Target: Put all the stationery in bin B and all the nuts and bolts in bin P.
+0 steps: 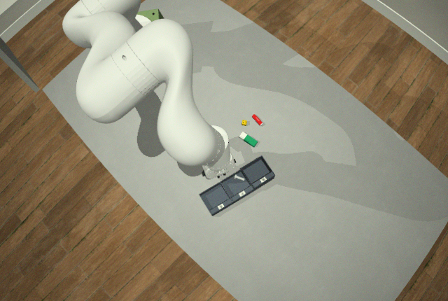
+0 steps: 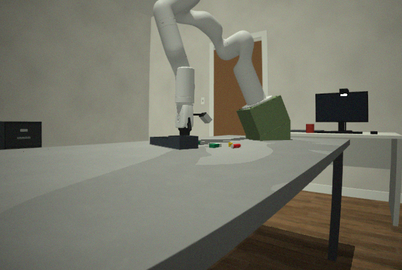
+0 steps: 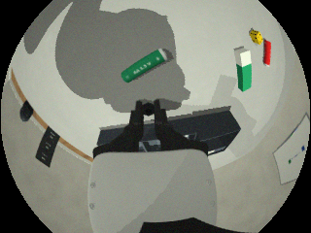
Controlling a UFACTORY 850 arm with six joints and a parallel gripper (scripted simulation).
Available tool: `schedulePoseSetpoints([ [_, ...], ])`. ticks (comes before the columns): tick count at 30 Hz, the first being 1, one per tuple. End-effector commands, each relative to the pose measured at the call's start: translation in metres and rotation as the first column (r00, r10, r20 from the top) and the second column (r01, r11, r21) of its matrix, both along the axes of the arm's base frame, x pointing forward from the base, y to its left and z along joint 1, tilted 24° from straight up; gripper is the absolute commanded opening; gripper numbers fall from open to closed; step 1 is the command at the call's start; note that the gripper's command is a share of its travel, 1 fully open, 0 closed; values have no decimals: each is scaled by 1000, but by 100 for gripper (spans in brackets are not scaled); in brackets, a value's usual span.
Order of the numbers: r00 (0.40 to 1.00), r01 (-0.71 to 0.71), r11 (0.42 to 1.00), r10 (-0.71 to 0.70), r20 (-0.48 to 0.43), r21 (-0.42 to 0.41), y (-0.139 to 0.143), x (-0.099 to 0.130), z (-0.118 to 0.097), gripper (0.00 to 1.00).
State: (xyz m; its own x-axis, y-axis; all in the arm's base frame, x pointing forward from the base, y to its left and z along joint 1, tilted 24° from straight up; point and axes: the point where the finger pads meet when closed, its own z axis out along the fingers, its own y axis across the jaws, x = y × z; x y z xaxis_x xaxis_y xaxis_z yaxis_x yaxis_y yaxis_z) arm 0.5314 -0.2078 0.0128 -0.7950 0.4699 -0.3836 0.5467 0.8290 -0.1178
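Here the gripper (image 2: pixel 184 131) hangs straight down from the arm at the rear edge of the dark tray of three bins (image 1: pixel 231 198), which sits just below the middle of the top view. In the wrist view the black fingers are drawn close together and pinch something narrow right at the tray's far wall (image 3: pixel 214 126). It looks like a small dark round thing, though the contact point is too small and dark to be certain. From the side, the fingertips meet the top of the tray (image 2: pixel 175 142).

A pale bolt (image 1: pixel 239 178) lies in the middle bin, near its rear wall and just right of the gripper (image 1: pixel 217 173). The small labels on the tray's front are too tiny to read.

A green battery (image 3: pixel 146 65) lies on the table beyond the tray, upper centre of the wrist view, inside the arm's shadow. A green-and-white eraser (image 1: pixel 248 138) rests above and right of the tray, near it but apart. Further up sit a small yellow die (image 1: pixel 244 122) and a red cylinder (image 1: pixel 257 120), side by side without touching.
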Motion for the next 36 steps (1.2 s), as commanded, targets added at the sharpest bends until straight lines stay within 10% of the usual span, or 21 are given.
schedulePoseSetpoints([
  [1, 1000, 0, 1000, 0, 1, 0, 0, 1, 1, 0],
  [36, 1000, 0, 1000, 0, 1, 0, 18, -15, 55, 0],
])
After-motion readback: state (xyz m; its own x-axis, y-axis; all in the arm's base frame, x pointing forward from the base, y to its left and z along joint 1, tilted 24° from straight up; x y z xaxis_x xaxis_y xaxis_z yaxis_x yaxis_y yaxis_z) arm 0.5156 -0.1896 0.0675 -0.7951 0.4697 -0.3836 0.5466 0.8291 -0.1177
